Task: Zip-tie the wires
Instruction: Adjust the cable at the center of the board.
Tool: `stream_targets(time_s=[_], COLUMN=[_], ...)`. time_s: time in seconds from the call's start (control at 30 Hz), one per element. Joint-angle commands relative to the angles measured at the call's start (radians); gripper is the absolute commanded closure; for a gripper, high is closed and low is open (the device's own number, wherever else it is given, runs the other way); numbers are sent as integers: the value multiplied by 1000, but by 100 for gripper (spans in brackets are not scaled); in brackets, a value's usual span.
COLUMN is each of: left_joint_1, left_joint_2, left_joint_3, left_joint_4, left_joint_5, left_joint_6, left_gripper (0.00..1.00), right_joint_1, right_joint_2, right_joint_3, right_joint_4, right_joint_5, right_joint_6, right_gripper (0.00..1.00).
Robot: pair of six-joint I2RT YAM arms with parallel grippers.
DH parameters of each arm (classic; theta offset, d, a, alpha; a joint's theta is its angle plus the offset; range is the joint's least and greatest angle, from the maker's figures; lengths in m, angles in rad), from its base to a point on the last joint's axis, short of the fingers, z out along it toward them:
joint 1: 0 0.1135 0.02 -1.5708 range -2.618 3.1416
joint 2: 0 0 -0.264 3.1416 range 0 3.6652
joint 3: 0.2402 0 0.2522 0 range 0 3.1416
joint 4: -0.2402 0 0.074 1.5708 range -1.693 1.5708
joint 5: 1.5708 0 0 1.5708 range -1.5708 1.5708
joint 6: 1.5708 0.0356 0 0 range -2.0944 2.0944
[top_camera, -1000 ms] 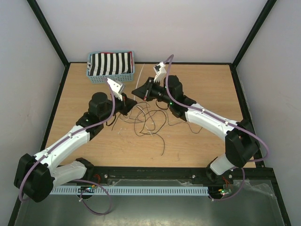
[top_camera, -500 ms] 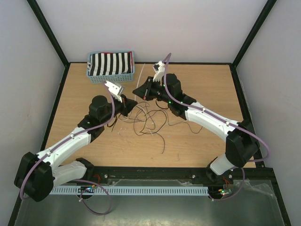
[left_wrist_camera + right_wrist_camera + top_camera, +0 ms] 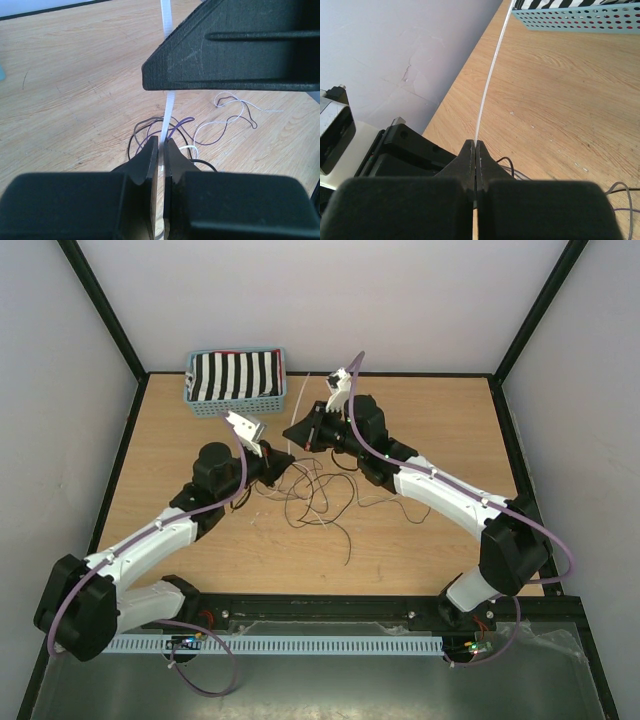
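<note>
White zip tie [image 3: 169,105] nipped by left pincer [image 3: 161,145], right pincer [image 3: 474,147], wires [image 3: 315,495] mid-table, off edges

We count 2 arms, left arm [image 3: 150,535] and right arm [image 3: 450,495], w/ 1 pincer each: left pincer [image 3: 161,145], right pincer [image 3: 474,146]. We log 1 zip tie [image 3: 492,70], 1 basket [image 3: 237,406] w/ 1 striped cloth [image 3: 237,375], and 1 tabletop [image 3: 440,420]. For the wires [image 3: 315,495] we cannot fix an exact qty: several strands, tangled.
</note>
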State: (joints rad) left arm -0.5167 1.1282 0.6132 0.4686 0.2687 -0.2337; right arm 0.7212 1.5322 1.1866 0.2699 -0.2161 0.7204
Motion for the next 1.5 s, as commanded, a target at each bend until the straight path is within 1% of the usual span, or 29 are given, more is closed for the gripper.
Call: stream_targets(time_s=[0.0,0.13,0.2,0.33,0.37,0.4,0.5,0.53,0.6,0.67,0.73,0.8,0.9,1.0,1.1,1.17,1.23,1.33,1.47], left_joint_1=[-5,-5,-4,14,24,36,80,92,115,137,164,191,253,346,461,529,575,587,585], left_joint_2=[35,37,28,-19,-29,-39,-68,-80,-104,-127,-150,-171,-189,-184,-151,-114,-78,-9,78], left_joint_3=[-46,-48,-46,-40,-36,-29,1,11,37,68,103,135,166,154,109,69,37,26,14], left_joint_4=[-86,-82,-82,-95,-106,-124,-202,-229,-294,-373,-457,-548,-690,-742,-724,-675,-631,-602,-549], left_joint_5=[30,29,23,29,36,44,75,83,98,109,122,115,109,155,247,294,307,280,245], left_joint_6=[-9,-10,-9,-15,-22,-27,-34,-35,-32,-31,-30,-35,-66,-115,-164,-206,-234,-225,-238], left_gripper=[93,94,100,100,100,100,100,100,100,100,100,100,100,100,100,100,100,100,100], right_joint_1=[-14,-14,-19,-70,-89,-110,-173,-197,-239,-274,-298,-311,-312,-312,-312,-312,-312,-312,-312], right_joint_2=[-27,-27,-30,-30,-34,-42,-78,-98,-150,-210,-264,-308,-362,-404,-434,-445,-455,-468,-478], right_joint_3=[90,89,86,69,57,38,-25,-52,-127,-210,-275,-324,-377,-441,-521,-566,-605,-641,-654], right_joint_4=[123,121,123,161,176,191,268,299,377,427,431,405,329,283,295,304,311,310,264], right_joint_5=[28,18,-8,-188,-231,-273,-394,-425,-455,-445,-429,-414,-386,-334,-306,-295,-284,-241,-161], right_joint_6=[6,1,-7,-22,-17,-11,-26,-35,-59,-92,-144,-200,-287,-339,-338,-333,-332,-346,-381], right_gripper=[100,100,100,100,97,86,60,48,30,18,11,8,6,6,6,6,6,5,5])
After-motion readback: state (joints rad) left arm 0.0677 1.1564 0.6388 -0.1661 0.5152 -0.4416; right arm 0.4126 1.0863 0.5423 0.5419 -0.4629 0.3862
